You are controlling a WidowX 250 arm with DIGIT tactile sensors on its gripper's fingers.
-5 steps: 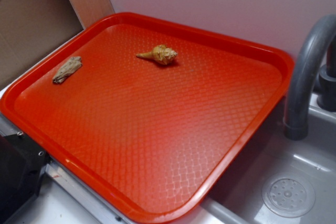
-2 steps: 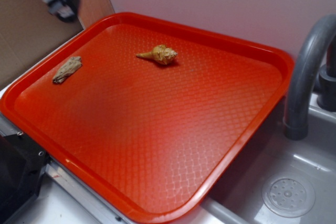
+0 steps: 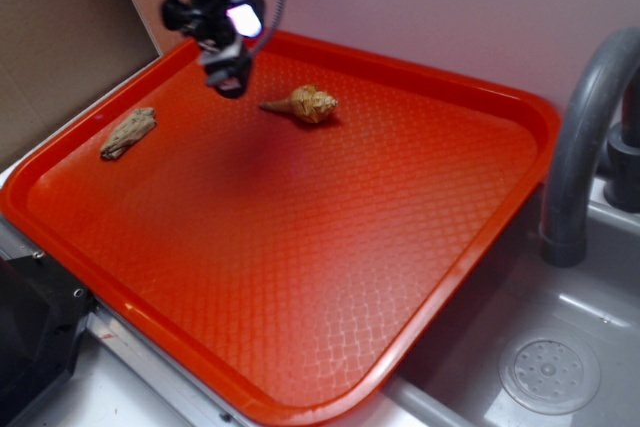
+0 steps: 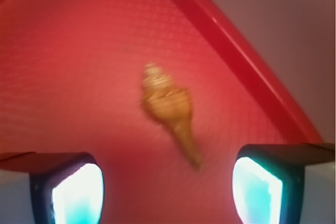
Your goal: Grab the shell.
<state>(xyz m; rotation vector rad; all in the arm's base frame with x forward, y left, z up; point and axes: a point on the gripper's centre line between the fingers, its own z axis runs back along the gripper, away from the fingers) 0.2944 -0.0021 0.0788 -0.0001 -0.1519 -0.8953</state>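
Red tray (image 3: 420, 247): textured plastic, raised rim, set beside a grey sink (image 3: 560, 347) with a curved faucet (image 3: 585, 137).

Shell (image 3: 305, 104): tan-yellow spiral, ribbed bulbous body, long tip pointing left; lies on the far part of the tray, untouched. In the blurred wrist view the shell (image 4: 168, 111) lies between and ahead of the fingers (image 4: 262, 190).

Rough grey-brown elongated piece (image 3: 128, 133): near the tray's left rim, well apart from the shell.

Gripper (image 3: 230, 77): above the tray, just left of the shell's tip; fingers spread wide, holding nothing.
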